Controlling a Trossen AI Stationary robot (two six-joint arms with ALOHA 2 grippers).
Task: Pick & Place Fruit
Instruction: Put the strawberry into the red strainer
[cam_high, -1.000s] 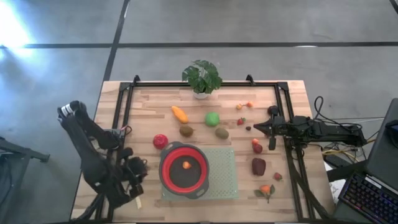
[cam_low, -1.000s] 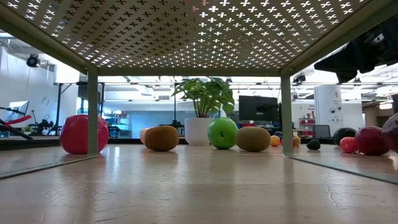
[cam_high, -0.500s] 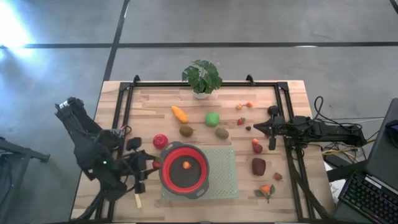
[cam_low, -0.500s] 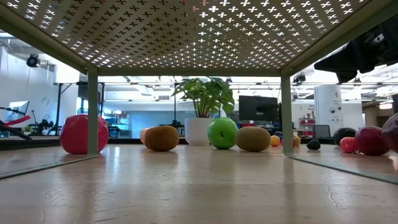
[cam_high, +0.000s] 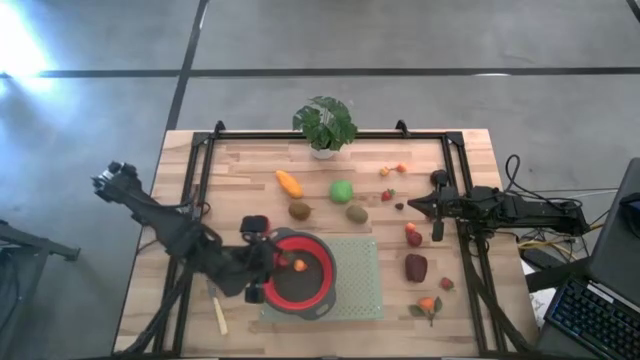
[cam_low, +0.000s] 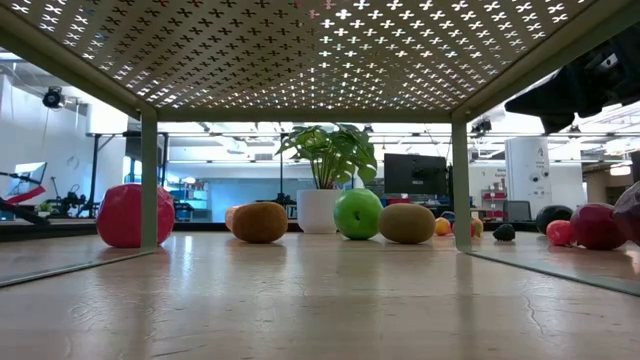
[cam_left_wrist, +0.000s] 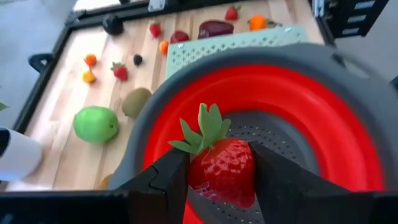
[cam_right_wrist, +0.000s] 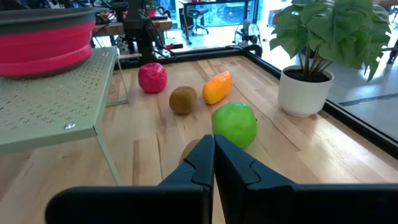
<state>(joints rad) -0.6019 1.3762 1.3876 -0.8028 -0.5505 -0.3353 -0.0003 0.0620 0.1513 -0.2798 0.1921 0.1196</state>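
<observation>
Left hand (cam_left_wrist: 219, 171) clamped on strawberry (cam_left_wrist: 222, 168), swung from desk's left edge to over red colander (cam_high: 297, 273) rim; release into bowl looks next. Right hand (cam_right_wrist: 213, 158) shut, empty, parked at right beside small dark berry.

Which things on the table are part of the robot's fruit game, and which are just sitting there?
Part of the job:
strawberry held by the left gripper
red bowl
green ball
red apple
two kiwis
orange piece

Just lying about:
potted plant
knife
green rack under the bowl
</observation>
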